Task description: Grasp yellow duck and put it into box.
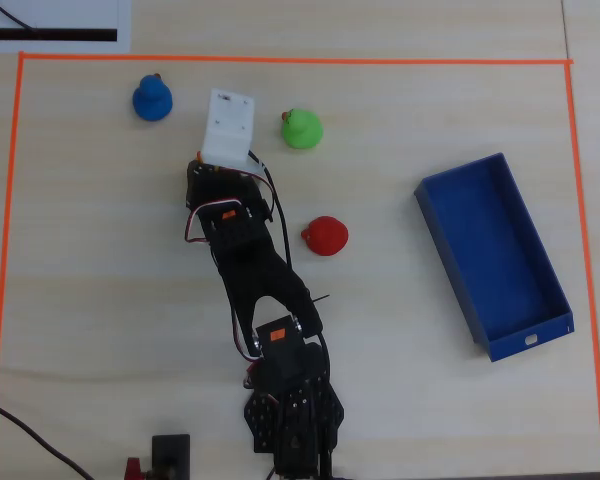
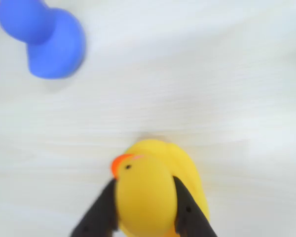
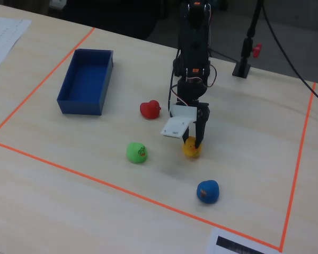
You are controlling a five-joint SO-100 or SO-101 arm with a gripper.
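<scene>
The yellow duck with its orange beak sits between my two black fingers in the wrist view, and both fingers press against its sides. My gripper is shut on it. In the fixed view the gripper points down at the duck, at or just above the table. In the overhead view the duck is hidden under the white wrist mount. The dark-blue box lies at the right in the overhead view and at the far left in the fixed view.
A blue duck, a green duck and a red duck stand around the arm. The red duck lies between the gripper and the box. Orange tape frames the work area.
</scene>
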